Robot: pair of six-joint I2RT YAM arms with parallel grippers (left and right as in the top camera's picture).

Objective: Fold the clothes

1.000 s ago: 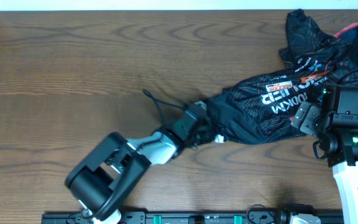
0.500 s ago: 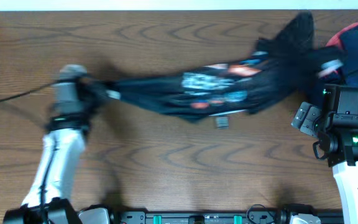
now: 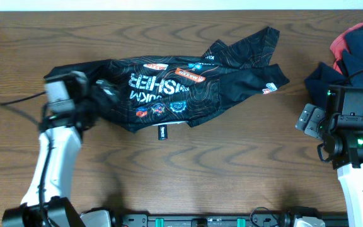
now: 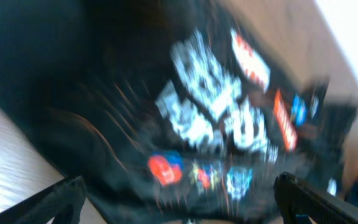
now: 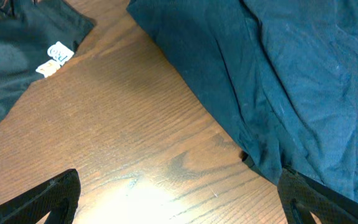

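The black jersey point(image 3: 175, 88), with orange contour lines and white, red and blue logos, lies loosely spread across the middle-left of the table. My left gripper point(image 3: 99, 88) is at its left end. In the blurred left wrist view the left gripper point(image 4: 179, 199) is open, its fingers wide apart over the jersey point(image 4: 216, 118). My right gripper point(image 3: 311, 118) waits at the right. The right gripper point(image 5: 179, 193) is open above bare wood, beside the navy garment point(image 5: 291, 74). The jersey's sleeve point(image 5: 17, 50) with a white tag shows at upper left there.
A heap of navy cloth point(image 3: 358, 57) with a red garment point(image 3: 345, 39) on top lies at the far right corner. A small black tag point(image 3: 161, 132) hangs from the jersey's near edge. Bare wood runs along the table's front edge point(image 3: 232, 189).
The left arm swung far to the left, dragging the jersey out of the right-hand heap. The jersey now lies spread out, and the left gripper has opened. The right arm stayed still.
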